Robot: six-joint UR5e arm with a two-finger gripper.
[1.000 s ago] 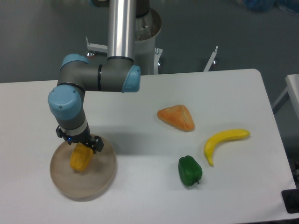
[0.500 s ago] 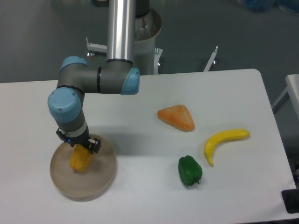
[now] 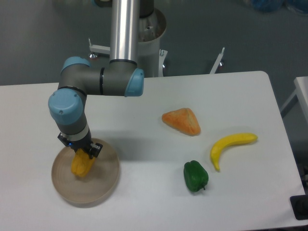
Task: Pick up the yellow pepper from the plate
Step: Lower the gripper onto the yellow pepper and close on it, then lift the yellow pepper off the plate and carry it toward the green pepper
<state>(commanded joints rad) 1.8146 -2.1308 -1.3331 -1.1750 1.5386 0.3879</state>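
The yellow pepper [image 3: 83, 166] is on the round beige plate [image 3: 103, 179] at the table's front left. My gripper [image 3: 81, 153] comes straight down on the pepper's top, and its dark fingers [image 3: 95, 149] press against the pepper's upper sides, shut on it. The pepper's stem is hidden under the gripper. The pepper's lower part still looks to rest on the plate.
An orange triangular wedge [image 3: 182, 121] lies mid-table. A yellow banana [image 3: 230, 145] lies to the right, and a green pepper [image 3: 195, 176] sits in front of the wedge. The arm's base column [image 3: 126, 33] rises at the back edge.
The gripper's fingers have drawn in around the top of the yellow pepper. The arm has shifted slightly to the left; the pepper stays on the plate.
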